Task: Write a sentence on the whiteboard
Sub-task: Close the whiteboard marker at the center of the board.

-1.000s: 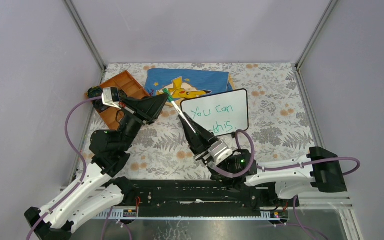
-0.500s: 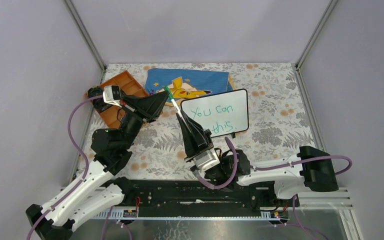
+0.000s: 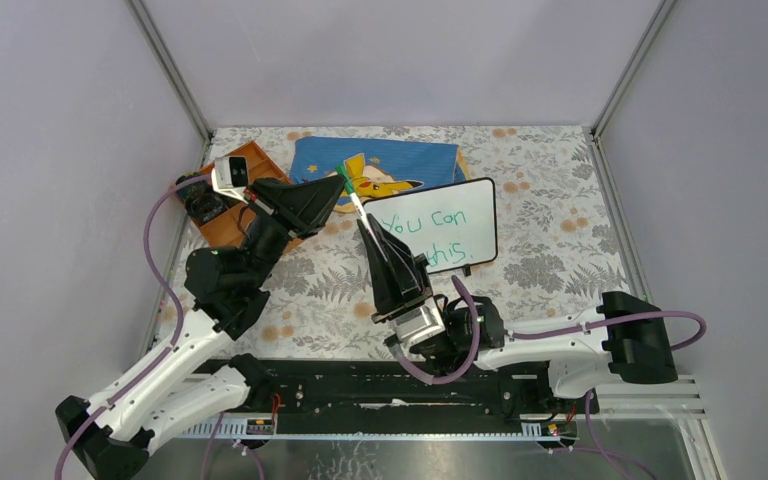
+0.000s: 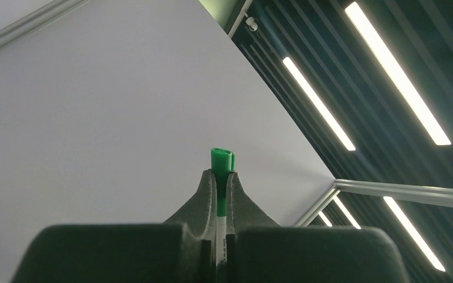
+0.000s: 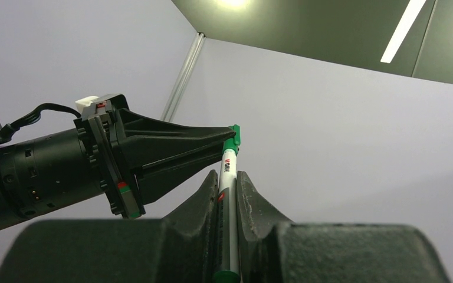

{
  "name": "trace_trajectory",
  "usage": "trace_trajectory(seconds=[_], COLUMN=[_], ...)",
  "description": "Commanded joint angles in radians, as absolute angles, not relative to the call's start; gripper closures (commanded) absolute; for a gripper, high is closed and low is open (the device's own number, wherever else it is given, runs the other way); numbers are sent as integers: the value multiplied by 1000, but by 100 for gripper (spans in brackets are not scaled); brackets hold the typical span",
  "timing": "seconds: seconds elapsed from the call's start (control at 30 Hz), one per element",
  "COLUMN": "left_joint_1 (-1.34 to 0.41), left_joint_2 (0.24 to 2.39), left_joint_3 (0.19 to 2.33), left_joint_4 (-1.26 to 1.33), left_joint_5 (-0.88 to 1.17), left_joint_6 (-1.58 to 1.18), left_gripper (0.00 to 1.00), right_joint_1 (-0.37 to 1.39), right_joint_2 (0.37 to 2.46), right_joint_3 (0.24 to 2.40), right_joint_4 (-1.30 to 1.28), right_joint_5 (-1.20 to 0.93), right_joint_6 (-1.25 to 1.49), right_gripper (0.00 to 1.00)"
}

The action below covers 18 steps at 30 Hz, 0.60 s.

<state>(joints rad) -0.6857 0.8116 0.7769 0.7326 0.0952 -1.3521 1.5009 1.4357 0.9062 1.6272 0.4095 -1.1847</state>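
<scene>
Marker (image 3: 358,206) slightly higher (left tool (image 3: 339,185) too)

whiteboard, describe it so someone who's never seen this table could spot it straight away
On the flower-patterned table, look slightly right of centre, just nearer the arms than the blue cartoon-print cloth. The small glossy white rectangular board with a thin black frame sits there; it alone carries green handwriting.

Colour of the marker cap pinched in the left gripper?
Green; the small plastic marker cap shows best in the left wrist view.
</scene>
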Motion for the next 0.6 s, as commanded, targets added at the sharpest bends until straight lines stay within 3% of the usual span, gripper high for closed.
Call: trace_trajectory(seconds=[0.0,0.57], left_joint_1=[-694,-695], left_joint_2=[842,850], left_joint_3=[806,847], left_joint_4=[749,751], left_joint_5=[220,251], left_joint_6=[-1341,-1320], left_gripper=[100,100], right_joint_1=[1508,1503], right_joint_2=[1440,1464], right_joint_3=[937,1004], right_joint_4=[1707,1710], right_joint_5=[309,312], right_joint_6=[-1161,-1124], right_gripper=[100,100])
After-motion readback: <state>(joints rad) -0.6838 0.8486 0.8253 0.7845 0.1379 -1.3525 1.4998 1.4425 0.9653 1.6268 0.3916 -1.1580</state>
